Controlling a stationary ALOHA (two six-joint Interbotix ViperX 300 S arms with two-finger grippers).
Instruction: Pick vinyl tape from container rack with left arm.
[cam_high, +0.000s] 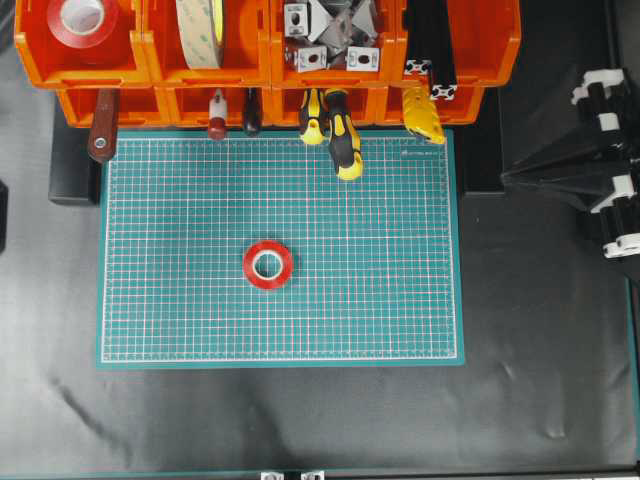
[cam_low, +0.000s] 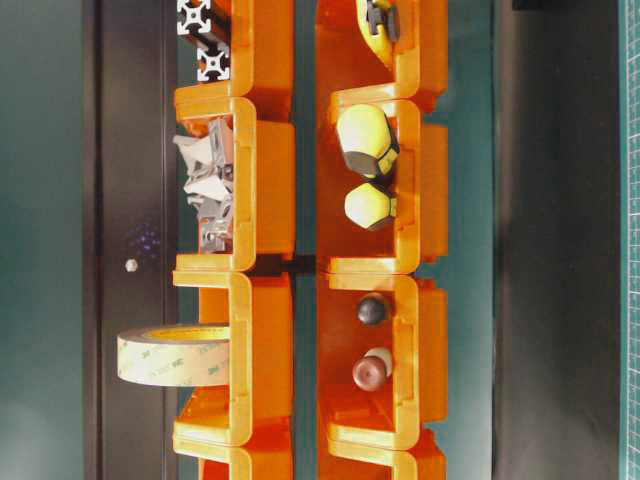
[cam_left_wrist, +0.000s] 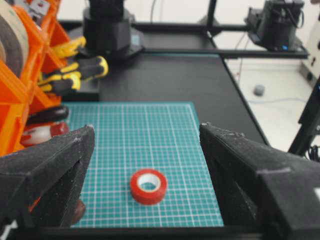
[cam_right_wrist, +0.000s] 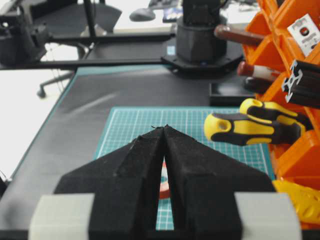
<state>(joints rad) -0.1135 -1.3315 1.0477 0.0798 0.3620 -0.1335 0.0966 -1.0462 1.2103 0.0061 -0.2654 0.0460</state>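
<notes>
Black tabletop across whole overhead frame. Green cutting mat centre frame, white grid, long side horizontal.

Container rack along top edge of overhead view: orange bins, two tiers.
- Upper tier, top left: big red tape roll with white core; next bin right: cream-yellow tape roll on edge; next: metal brackets; rightmost: black aluminium profiles.
- Lower tier: brown handle at left, red-tipped handle, black handle, yellow-black screwdrivers poking out over mat's top edge, yellow tool at right.

Right arm at right edge of overhead frame, off the mat, well apart from rack contents. Right gripper fills lower half of right wrist view: jaws pressed together at tips, nothing between.

Left gripper in left wrist view: fingers at lower left and lower right corners, jaws wide, nothing held. Not visible in overhead view.

Vinyl tape flat on mat, just below mat centre, well apart from rack. In left wrist view, lower centre, between the two fingers in frame but beyond them, not touching. Sliver of red visible in right wrist view through slit below the closed tips.
</notes>
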